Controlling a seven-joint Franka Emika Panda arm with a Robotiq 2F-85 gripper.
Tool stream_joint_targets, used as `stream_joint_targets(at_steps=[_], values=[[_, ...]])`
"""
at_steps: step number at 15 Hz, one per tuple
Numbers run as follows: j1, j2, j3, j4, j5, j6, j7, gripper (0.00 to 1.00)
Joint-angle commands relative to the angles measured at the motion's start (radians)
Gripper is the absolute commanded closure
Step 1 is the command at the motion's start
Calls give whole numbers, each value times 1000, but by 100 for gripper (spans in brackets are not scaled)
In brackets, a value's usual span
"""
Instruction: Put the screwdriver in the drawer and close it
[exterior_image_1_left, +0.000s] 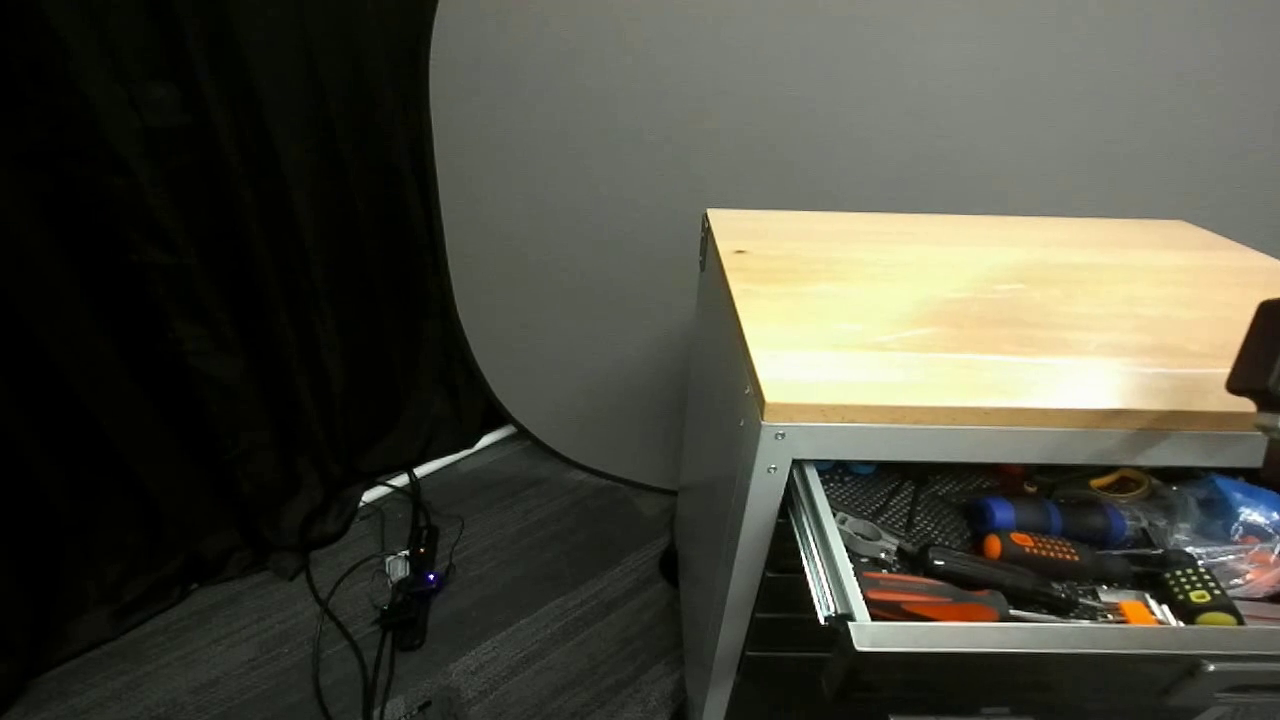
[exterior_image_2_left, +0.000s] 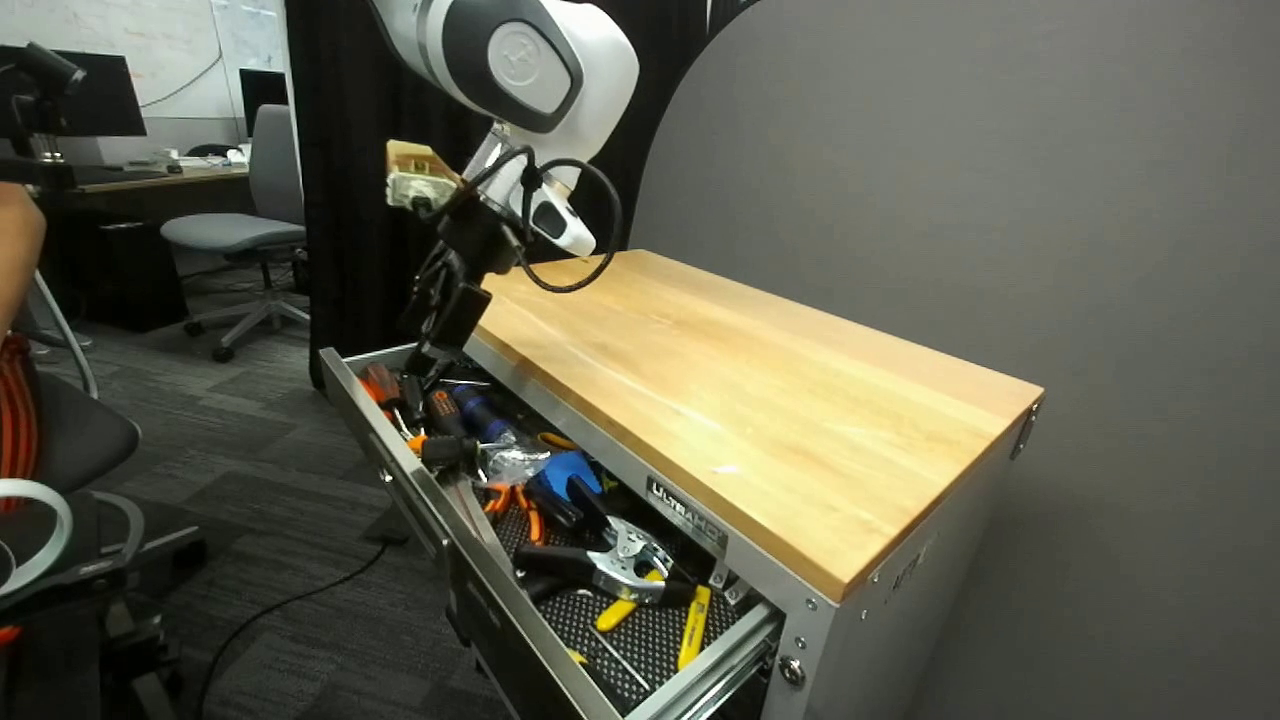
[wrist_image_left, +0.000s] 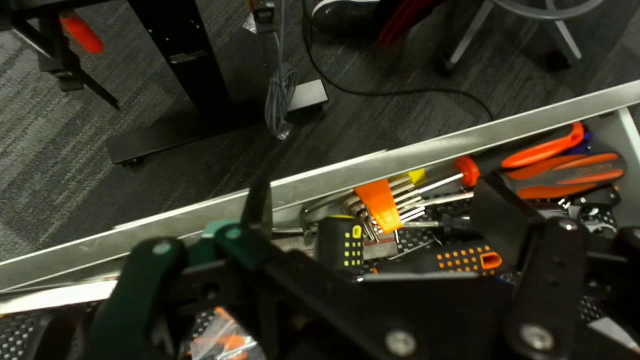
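"What's the backdrop?"
"A black curtain (exterior_image_1_left: 220, 260) beside a gray panel (exterior_image_1_left: 600, 230) with a curved edge."
"And the floor?"
"Dark gray carpet (exterior_image_1_left: 560, 580). In an exterior view, a gray wheeled chair (exterior_image_2_left: 232, 232) stands before a whiteboard (exterior_image_2_left: 172, 40)."

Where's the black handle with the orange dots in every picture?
In an exterior view: the black handle with orange dots is at the lower right, inside the drawer.
In an exterior view: the handle is left of the middle.
In the wrist view: the handle is at the lower right.
Shared landmark: the drawer's metal front edge.
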Motion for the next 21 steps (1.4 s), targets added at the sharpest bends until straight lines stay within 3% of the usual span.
stream_joint_targets(at_steps=[1,2,6,14,21], values=[[6,36,7,96,-13,-22,4,0],[-1,11,1,30,-8,-14,-2,0],[4,29,5,75,-8,-12,-1,0],[-39,153,-23,35,5,126,-35,0],[-93,130,-48,-27,-13,-7,-67,0]])
